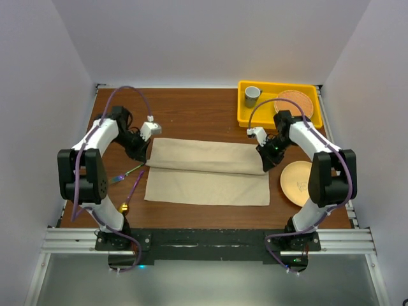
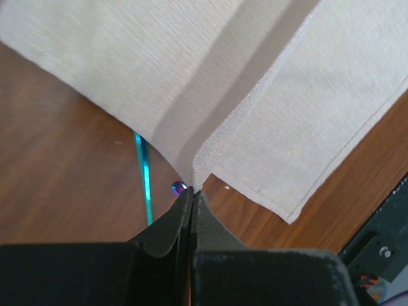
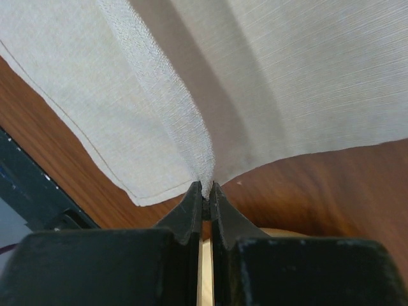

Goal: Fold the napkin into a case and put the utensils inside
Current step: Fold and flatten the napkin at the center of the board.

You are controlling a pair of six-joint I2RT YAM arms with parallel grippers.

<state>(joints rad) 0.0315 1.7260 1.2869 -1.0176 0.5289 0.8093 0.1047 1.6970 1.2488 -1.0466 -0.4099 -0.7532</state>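
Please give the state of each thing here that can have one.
Plain beige cloth napkin: partly folded, pinched at both ends.
Left gripper: shut on the napkin.
Right gripper: shut on the napkin.
Iridescent purple metal fork: flat on table, outside napkin.
Matching spoon: flat beside fork.
Grey cup: upright in yellow bin.

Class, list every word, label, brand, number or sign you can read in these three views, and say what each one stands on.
None: no text can be read in any view.
The napkin, the mug, the yellow tray, the peach plate and the wooden table show no lettering, labels or numbers.
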